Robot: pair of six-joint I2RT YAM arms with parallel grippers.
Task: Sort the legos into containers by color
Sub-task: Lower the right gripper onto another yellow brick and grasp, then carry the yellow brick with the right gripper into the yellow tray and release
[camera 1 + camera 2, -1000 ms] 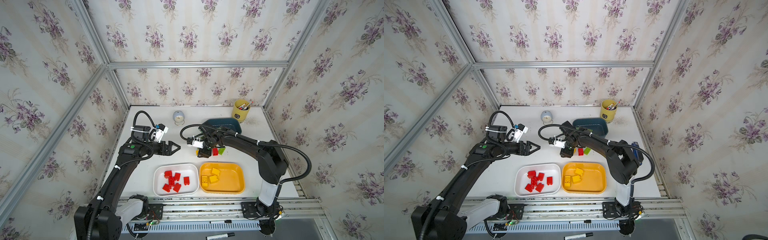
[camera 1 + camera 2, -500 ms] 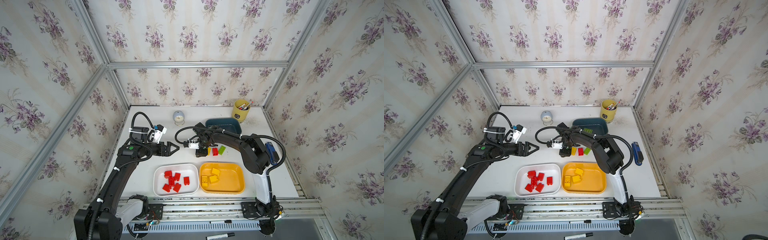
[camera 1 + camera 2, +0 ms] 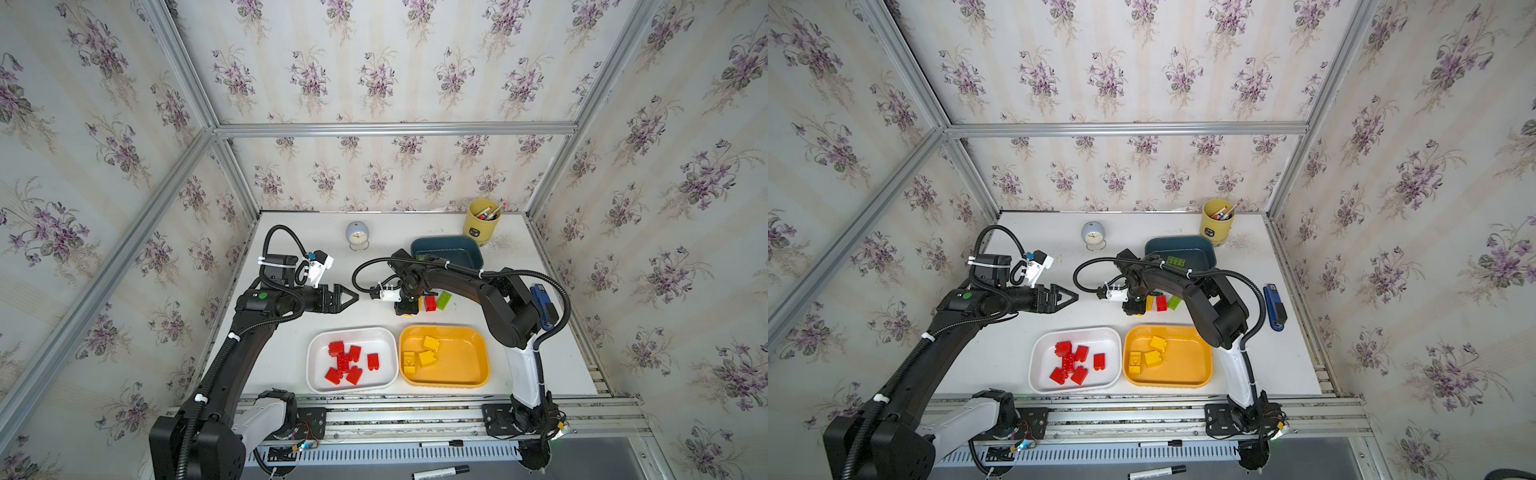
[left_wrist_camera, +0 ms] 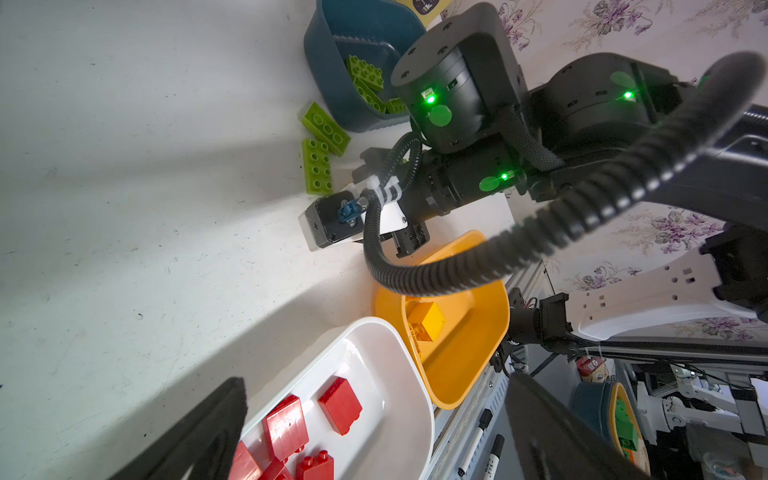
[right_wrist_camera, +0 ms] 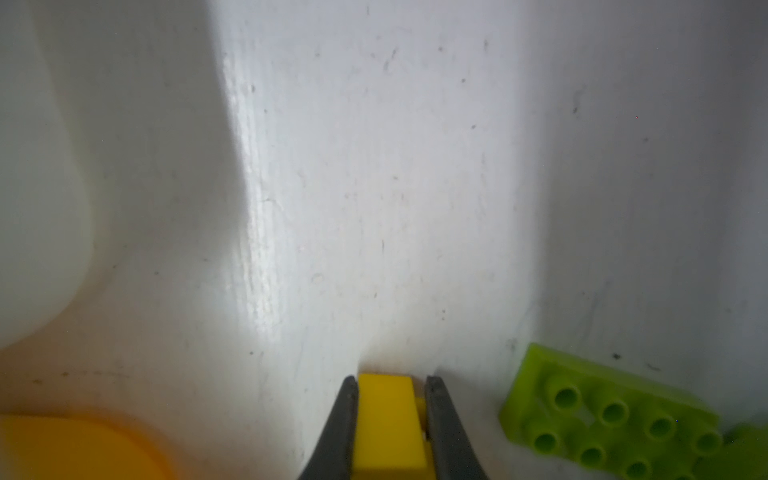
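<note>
Whereas wider before, right end effector [image 5: 390, 380]: clamped on yellow brick [image 5: 386, 419]
Left end effector [image 3: 353, 296]: apart
White tray [image 3: 351, 331]: six red bricks [image 3: 354, 352]
Orange tray [image 3: 461, 361]: three yellow bricks [image 3: 431, 343]

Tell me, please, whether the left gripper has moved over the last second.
No, not noticeably: the left gripper still hangs open just beyond the white tray's far edge.

Wallpaper [image 3: 374, 75] with purple violet sprays on pale stripes covers every wall, and aluminium framing [image 3: 395, 129] runs along the corners. The light is soft and even. On the scuffed white table [image 3: 395, 226], an alarm clock [image 3: 357, 236] stands at eleven o'clock, a yellow pen cup [image 3: 481, 222] at one and a blue stapler [image 3: 539, 297] at three.
</note>
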